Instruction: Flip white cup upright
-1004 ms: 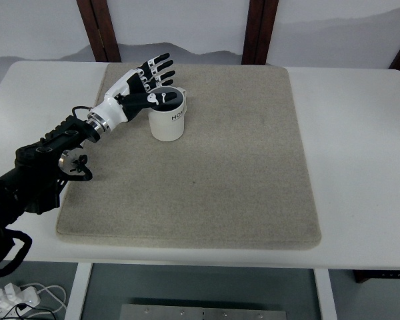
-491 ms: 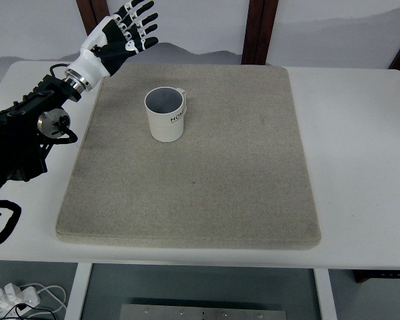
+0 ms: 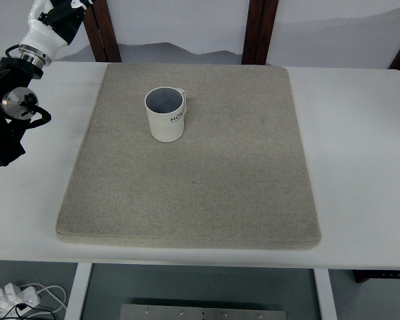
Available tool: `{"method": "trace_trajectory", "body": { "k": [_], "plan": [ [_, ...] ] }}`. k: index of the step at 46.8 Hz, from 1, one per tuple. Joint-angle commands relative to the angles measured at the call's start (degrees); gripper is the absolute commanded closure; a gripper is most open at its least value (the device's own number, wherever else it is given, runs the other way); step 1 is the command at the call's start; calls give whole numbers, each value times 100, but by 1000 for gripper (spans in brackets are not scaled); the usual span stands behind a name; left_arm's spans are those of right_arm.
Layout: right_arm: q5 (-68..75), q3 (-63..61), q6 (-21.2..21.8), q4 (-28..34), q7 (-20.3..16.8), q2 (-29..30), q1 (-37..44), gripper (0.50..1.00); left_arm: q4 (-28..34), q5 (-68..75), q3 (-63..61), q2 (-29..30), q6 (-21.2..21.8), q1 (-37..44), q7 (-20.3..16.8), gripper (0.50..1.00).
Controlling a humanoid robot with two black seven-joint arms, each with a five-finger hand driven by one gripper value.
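A white cup point(image 3: 166, 114) stands upright on the beige mat point(image 3: 200, 173), its open mouth facing up and its handle toward the back right. My left arm point(image 3: 17, 100) comes in at the far left and rises to the top left corner. Only the white wrist and heel of my left hand point(image 3: 50, 20) show there; its fingers are cut off by the picture's top edge. The hand is well away from the cup. The right arm is out of view.
The mat lies on a white table point(image 3: 360, 147). Dark wooden posts point(image 3: 260, 30) stand behind the table's far edge. A white power strip point(image 3: 10, 297) lies on the floor at the bottom left.
My left hand pulled back up and to the left, out past the mat's corner to the picture's top left. The cup stays upright and still.
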State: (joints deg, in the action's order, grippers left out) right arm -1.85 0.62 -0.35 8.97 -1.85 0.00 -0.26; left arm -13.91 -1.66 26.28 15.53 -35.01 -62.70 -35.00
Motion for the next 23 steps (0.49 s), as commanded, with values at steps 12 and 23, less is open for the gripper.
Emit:
{"method": "trace_trajectory", "body": {
  "k": [12, 23],
  "plan": [
    [0, -18, 0, 0, 1, 0, 0, 548, 11, -1160, 9, -6, 117, 179, 0, 504],
    [0, -53, 17, 0, 1, 0, 0, 548, 2, -2347, 272, -77, 661, 390, 335, 504]
  ]
}}
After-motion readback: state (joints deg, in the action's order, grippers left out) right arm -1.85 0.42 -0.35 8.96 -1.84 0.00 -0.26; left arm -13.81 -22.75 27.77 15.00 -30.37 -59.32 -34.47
